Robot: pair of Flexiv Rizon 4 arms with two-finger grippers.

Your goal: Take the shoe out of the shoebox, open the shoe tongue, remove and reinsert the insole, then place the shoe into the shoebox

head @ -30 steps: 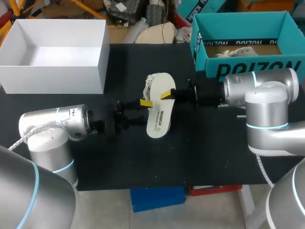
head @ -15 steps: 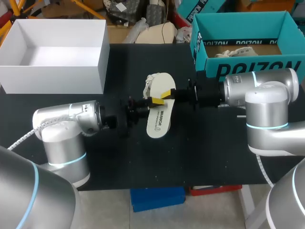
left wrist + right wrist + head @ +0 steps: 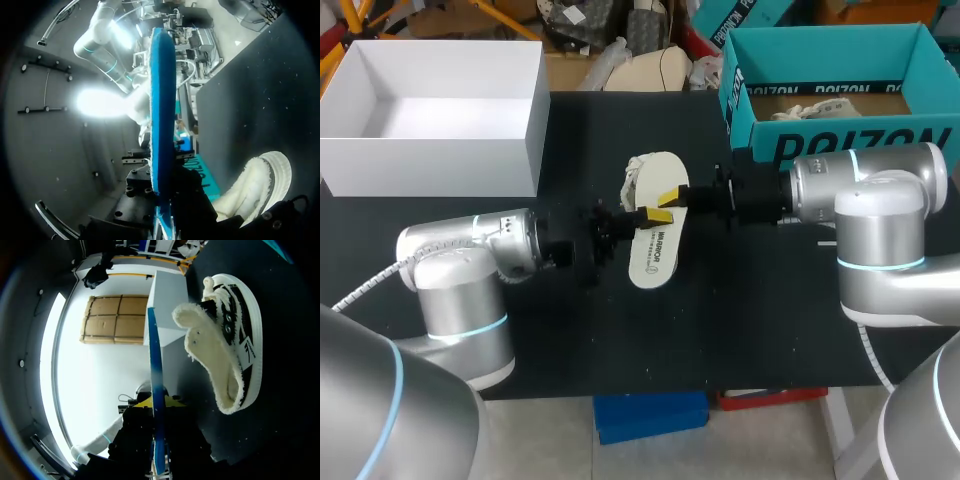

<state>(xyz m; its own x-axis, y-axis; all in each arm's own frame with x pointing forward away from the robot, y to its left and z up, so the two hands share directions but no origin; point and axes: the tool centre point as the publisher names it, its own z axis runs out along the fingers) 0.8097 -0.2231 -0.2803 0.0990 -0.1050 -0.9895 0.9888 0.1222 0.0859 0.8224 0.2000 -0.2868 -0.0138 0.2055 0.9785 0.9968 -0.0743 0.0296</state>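
You have the insole [image 3: 654, 250] over the middle of the table [image 3: 770, 320], with the left gripper [image 3: 640, 213] at its left edge and the right gripper [image 3: 670, 197] at its right edge. The shoe [image 3: 637, 176] lies just behind it. A box [image 3: 440, 150] sits at the back left corner, and the shoebox [image 3: 840, 135] at the back right corner.

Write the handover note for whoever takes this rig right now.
Right gripper: shut on the insole, held level above the table.
Left gripper: at the insole's opposite edge; closing on it.
Shoe: out of the teal shoebox, upright on the table, partly under the insole.
Done: shoe out, insole removed.
To do: reinsert insole, put shoe into shoebox.
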